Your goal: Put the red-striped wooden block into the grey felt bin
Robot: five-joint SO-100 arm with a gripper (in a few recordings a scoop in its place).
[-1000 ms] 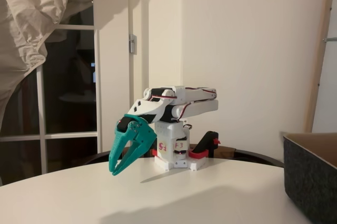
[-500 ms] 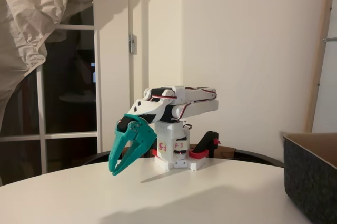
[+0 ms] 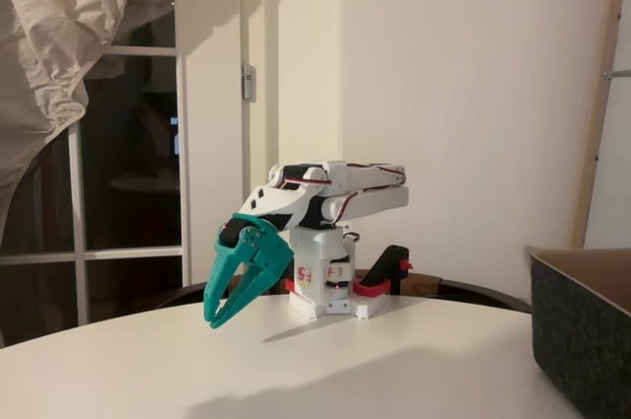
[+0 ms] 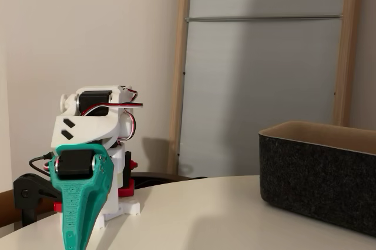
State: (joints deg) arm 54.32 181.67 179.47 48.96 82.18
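Your grey felt bin (image 3: 582,330) sits at the right edge of the round white table (image 3: 394,370) in both fixed views, with dark charcoal walls, a lighter tan inside, and nothing visible above its rim (image 4: 320,129). The inside floor of the bin is hidden from both cameras, so you cannot tell from here what lies in it.

Well apart from the bin, your teal gripper (image 3: 219,318) points outward and slightly down with its tips some way above the tabletop. Its two fingers taper together toward the tips with only a narrow slit between them and nothing held. In a fixed view the gripper (image 4: 71,244) faces the camera as one narrow wedge.

The white arm (image 3: 335,197) is folded low over its base (image 3: 330,286), beside a red-and-black clamp (image 3: 385,276) at the table's far edge.
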